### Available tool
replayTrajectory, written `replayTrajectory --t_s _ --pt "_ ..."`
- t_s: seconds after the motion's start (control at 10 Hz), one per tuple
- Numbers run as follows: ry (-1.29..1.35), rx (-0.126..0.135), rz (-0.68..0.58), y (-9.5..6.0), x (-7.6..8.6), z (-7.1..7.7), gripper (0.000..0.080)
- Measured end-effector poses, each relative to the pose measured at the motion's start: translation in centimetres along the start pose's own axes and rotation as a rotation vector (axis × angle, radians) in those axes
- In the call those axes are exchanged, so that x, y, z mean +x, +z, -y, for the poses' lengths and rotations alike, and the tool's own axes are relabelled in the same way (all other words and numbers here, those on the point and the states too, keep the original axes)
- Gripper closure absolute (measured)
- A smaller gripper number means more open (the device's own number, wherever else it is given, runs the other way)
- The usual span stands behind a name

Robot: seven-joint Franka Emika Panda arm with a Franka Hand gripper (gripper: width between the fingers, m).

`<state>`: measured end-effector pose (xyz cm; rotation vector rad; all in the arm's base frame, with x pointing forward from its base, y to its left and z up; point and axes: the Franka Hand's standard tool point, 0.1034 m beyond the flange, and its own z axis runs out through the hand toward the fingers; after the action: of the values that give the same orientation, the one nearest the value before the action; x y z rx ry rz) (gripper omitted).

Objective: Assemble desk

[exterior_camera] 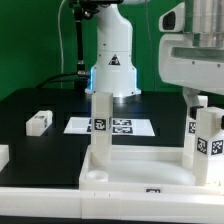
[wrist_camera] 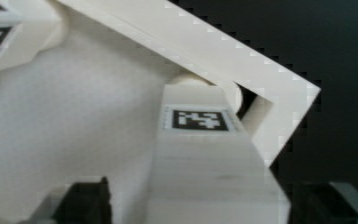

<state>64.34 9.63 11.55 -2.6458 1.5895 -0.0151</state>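
Observation:
The white tabletop panel [exterior_camera: 140,165] lies at the front with its raised rim up. A leg [exterior_camera: 101,125] stands in its left corner socket, and a second leg [exterior_camera: 191,130] stands at the right. My gripper [exterior_camera: 203,100] hangs over the right end, shut on a third upright leg [exterior_camera: 209,140]. In the wrist view the gripper [wrist_camera: 194,208] has its dark fingers [wrist_camera: 87,200] on both sides of that tagged leg [wrist_camera: 202,150], which runs down to the panel's rim [wrist_camera: 247,60].
A loose white leg [exterior_camera: 38,122] lies on the black table at the exterior view's left, with another white part [exterior_camera: 3,155] at the left edge. The marker board [exterior_camera: 120,127] lies behind the panel. The robot base [exterior_camera: 112,65] stands at the back.

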Motion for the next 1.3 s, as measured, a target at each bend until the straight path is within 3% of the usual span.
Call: replayTrajectory --t_s 0.1,0.2,1.0,1.3 --pt "-0.016 -0.007 0.003 0.12 -0.13 -0.05 0.0180" --pt "-0.116 -0.014 -0.006 0.21 -0.16 -0.09 0.0159" --pt "-0.918 -0.028 -0.014 -0.05 -0.43 0.32 0.0150" --pt "-1.071 -0.035 -0.019 -0.19 -0.31 0.43 0.0150"
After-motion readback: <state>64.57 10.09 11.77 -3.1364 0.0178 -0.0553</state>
